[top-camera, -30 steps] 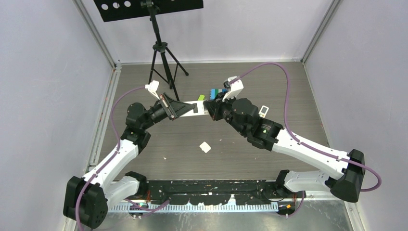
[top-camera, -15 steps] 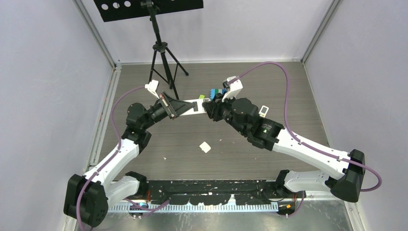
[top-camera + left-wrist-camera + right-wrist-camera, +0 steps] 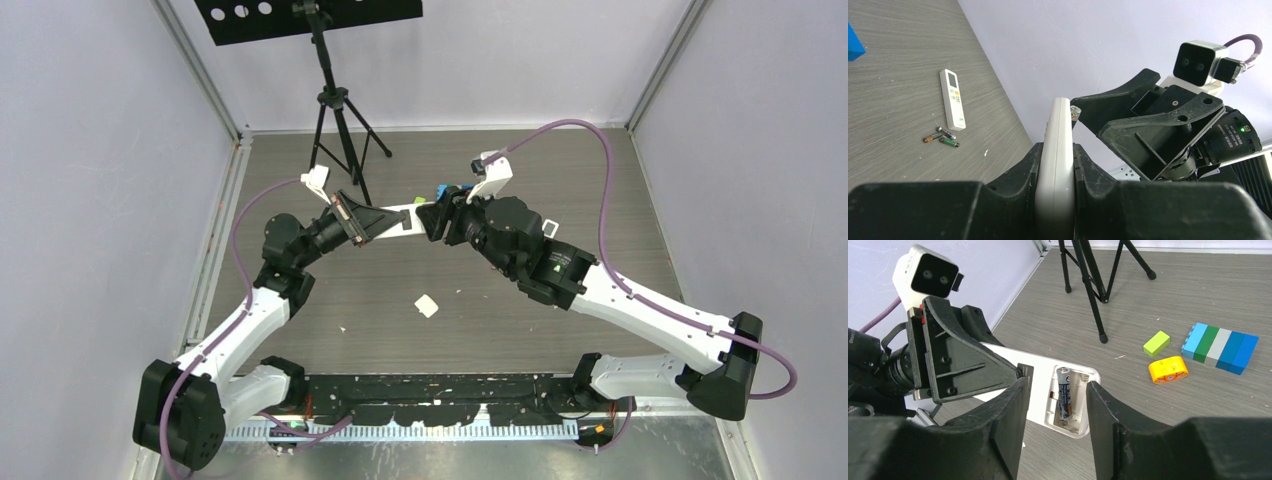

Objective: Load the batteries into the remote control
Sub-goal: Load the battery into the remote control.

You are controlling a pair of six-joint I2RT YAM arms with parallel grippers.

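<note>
My left gripper [image 3: 1055, 156] is shut on the white remote control [image 3: 1058, 125], holding it edge-on above the table. In the right wrist view the remote control [image 3: 1038, 382] shows its open compartment, with one dark battery [image 3: 1064, 392] lying inside, slightly askew. My right gripper [image 3: 1054, 412] stands open just over that compartment, one finger on each side, touching nothing. From above, the left gripper [image 3: 378, 222] and right gripper [image 3: 432, 218] meet at the remote control [image 3: 407, 217]. Three loose batteries [image 3: 941, 137] lie on the table.
A second white remote [image 3: 953, 99] lies beside the loose batteries. Toy blocks sit past the held remote: a blue-green row [image 3: 1220, 347], an orange piece [image 3: 1168, 370] and a lime block [image 3: 1156, 343]. A black tripod [image 3: 335, 110] stands behind. A small white piece [image 3: 427, 305] lies nearer.
</note>
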